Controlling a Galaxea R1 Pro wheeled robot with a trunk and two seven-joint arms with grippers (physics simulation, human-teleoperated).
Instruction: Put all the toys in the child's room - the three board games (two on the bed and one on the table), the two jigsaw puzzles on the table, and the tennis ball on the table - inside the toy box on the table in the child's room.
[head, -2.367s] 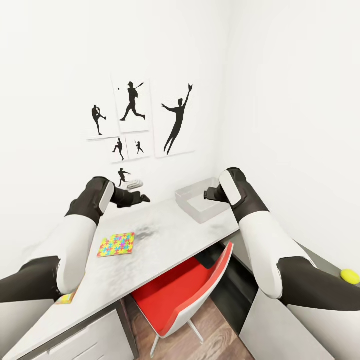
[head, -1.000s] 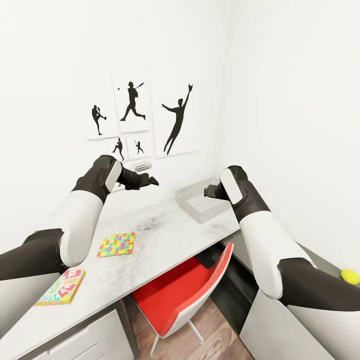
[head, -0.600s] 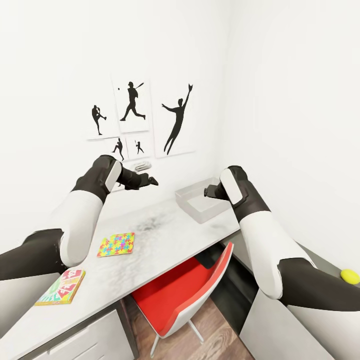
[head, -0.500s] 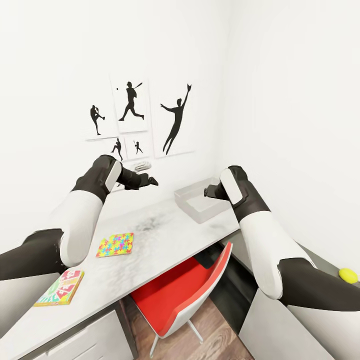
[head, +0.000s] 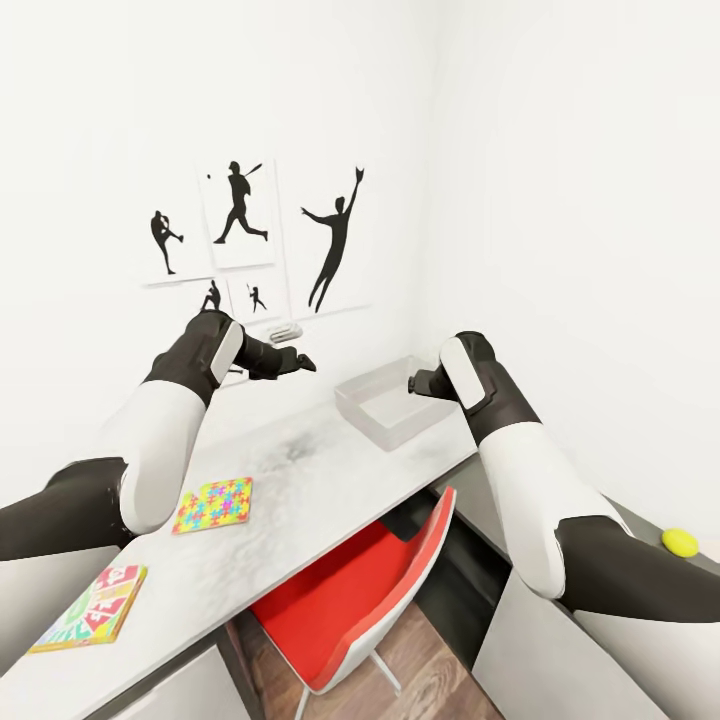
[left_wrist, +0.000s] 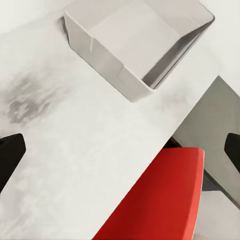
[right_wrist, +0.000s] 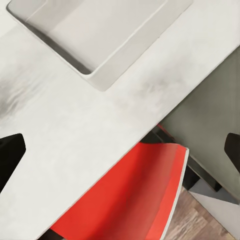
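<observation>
The jigsaw puzzle lies flat on the table, thin, stiff and probably light, best pinched at an overhanging edge, while both grippers hover empty with fingers spread wide near the toy box.

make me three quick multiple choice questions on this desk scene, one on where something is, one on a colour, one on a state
1. Where does the jigsaw puzzle lie?
A. inside the toy box
B. flat on the desk
C. on the chair

2. What colour is the chair seat?
A. red
B. blue
C. green

3. What is in the toy box?
A. a board game
B. the tennis ball
C. nothing visible

Answers:
1. B, it lies on the desk top, between the board game and the box.
2. A, the seat shows red under the desk edge.
3. C, the left wrist view shows its bare floor; the ball rests off to the right.
</observation>
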